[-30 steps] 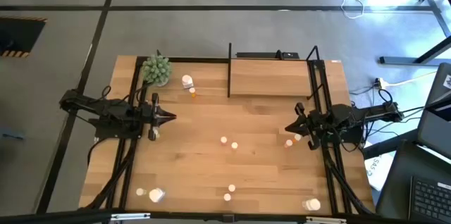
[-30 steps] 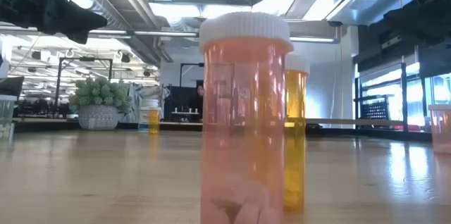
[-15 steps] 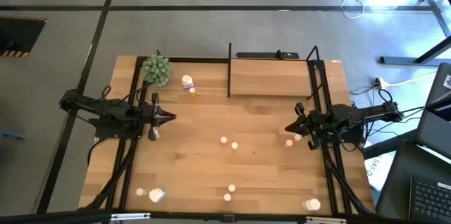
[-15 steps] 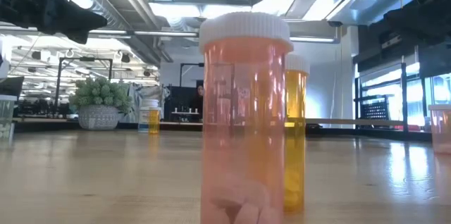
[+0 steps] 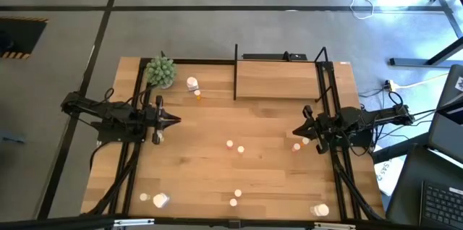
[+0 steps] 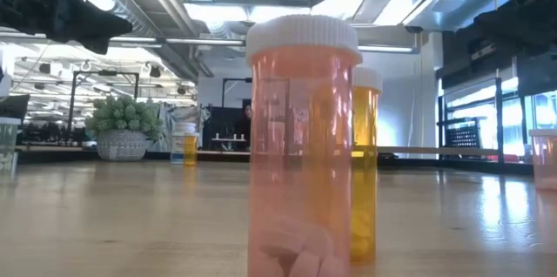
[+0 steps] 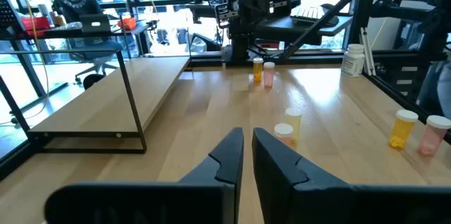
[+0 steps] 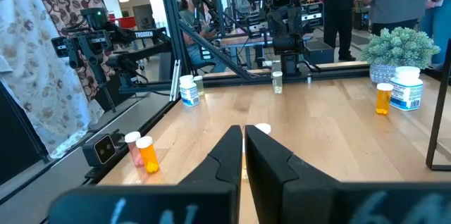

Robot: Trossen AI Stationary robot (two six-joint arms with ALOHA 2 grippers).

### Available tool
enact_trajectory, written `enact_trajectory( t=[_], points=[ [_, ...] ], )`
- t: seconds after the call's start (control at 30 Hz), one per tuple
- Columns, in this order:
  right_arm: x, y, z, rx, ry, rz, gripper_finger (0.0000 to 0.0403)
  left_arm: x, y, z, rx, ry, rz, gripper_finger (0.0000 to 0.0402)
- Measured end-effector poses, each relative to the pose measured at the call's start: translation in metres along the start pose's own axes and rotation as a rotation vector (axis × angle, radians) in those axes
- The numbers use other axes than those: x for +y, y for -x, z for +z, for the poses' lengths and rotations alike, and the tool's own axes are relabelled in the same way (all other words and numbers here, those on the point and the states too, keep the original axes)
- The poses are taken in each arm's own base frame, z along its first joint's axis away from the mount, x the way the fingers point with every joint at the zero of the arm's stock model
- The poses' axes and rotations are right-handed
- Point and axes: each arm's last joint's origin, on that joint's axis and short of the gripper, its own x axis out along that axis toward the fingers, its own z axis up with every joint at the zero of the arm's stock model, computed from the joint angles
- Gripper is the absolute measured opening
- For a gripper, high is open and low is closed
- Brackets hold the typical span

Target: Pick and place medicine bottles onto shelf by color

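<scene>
1. While both dark arms hung over the sides of the light wooden counter [image 5: 217, 179], the left pincer [image 5: 173, 121] pointed inward from the left edge, its two fingers pressed together with nothing between them.
2. The right pincer [image 5: 296, 131] faced it from the opposite side, likewise closed and empty, with a small pinkish-topped bottle [image 5: 296, 145] on the counter just beside its tip.
3. The shelf, a small light-wood board framed by thin black uprights [image 5: 278, 79], stood at the far edge of the counter, right of middle, and no bottle showed on it.
4. A green spiky plant ball in a pot [image 5: 160, 71] sat at the far left corner, with a larger white bottle [image 5: 192, 84] and a tiny orange bottle [image 5: 198, 94] near it.
5. Two small white-capped bottles [image 5: 235, 146] stood close together at the middle of the counter, between the two pincers.
6. Another pair [image 5: 235, 198] stood near the front edge; from counter height these read as a tall pinkish translucent bottle with a white cap [image 6: 303, 146] and an amber one [image 6: 365, 162] just behind it.
7. A white bottle [image 5: 159, 200] was at the front left corner and another [image 5: 320, 210] at the front right.
</scene>
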Motion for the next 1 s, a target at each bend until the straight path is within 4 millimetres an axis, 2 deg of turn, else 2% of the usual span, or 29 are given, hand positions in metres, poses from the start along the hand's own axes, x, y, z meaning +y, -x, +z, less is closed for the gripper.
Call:
enact_trajectory(
  t=[0.2, 0.43, 0.57, 1.0],
  points=[
    [0.0001, 0.0000, 0.0003, -0.003, 0.026, 0.001, 0.0023, 0.0000, 0.0000, 0.0000, 0.000, 0.000, 0.000, 0.0027],
    [0.0038, 0.0002, 0.0017, -0.024, 0.310, 0.118, 0.0023, 0.0000, 0.0000, -0.0001, 0.000, 0.000, 0.000, 0.0027],
    [0.0041, 0.0004, 0.0066, -0.082, 0.514, 0.096, 0.0023, 0.0000, 0.0000, 0.0000, 0.000, 0.000, 0.000, 0.0027],
    [-0.0008, -0.0027, -0.0034, 0.046, 0.416, -0.005, 0.0023, 0.0000, 0.0000, -0.0001, 0.000, 0.000, 0.000, 0.0027]
  ],
)
